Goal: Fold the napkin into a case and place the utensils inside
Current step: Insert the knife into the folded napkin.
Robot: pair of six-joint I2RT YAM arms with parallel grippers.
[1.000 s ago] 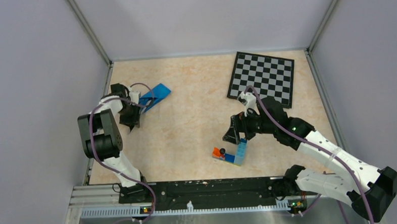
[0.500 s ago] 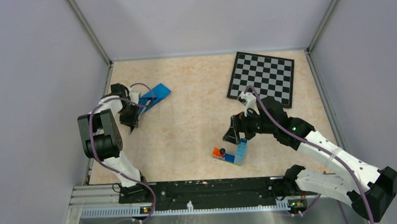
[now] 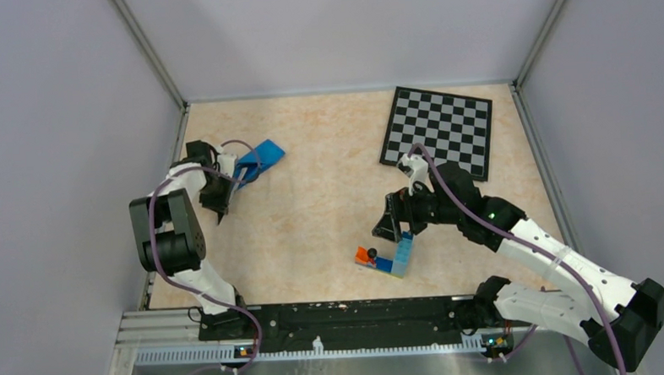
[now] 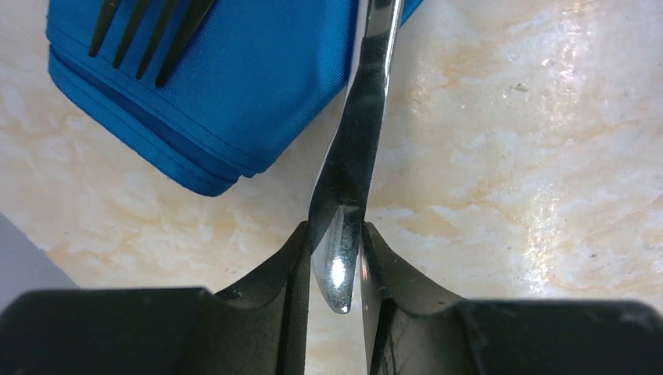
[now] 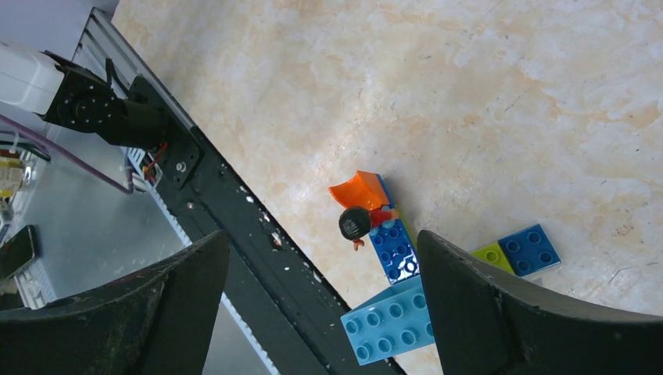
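Note:
The blue napkin (image 3: 260,159) lies folded at the far left of the table; in the left wrist view (image 4: 211,86) its layered fold edges show. The dark fork (image 4: 145,35) lies on it, tines toward the camera. My left gripper (image 4: 334,242) is shut on the end of the silver knife (image 4: 356,156), which runs along the napkin's right edge and out of the top of that view. In the top view the left gripper (image 3: 225,188) sits just left of the napkin. My right gripper (image 3: 395,223) is open and empty above the toy bricks.
A chessboard (image 3: 438,130) lies at the back right. A cluster of toy bricks with a small figure (image 3: 388,258) sits near the front centre, also seen in the right wrist view (image 5: 391,258). The black front rail (image 5: 234,226) runs along the near edge. The left wall is close to the left arm.
The left gripper has shifted slightly with the knife, and the napkin's near end looks a little shorter. The right arm has not moved.

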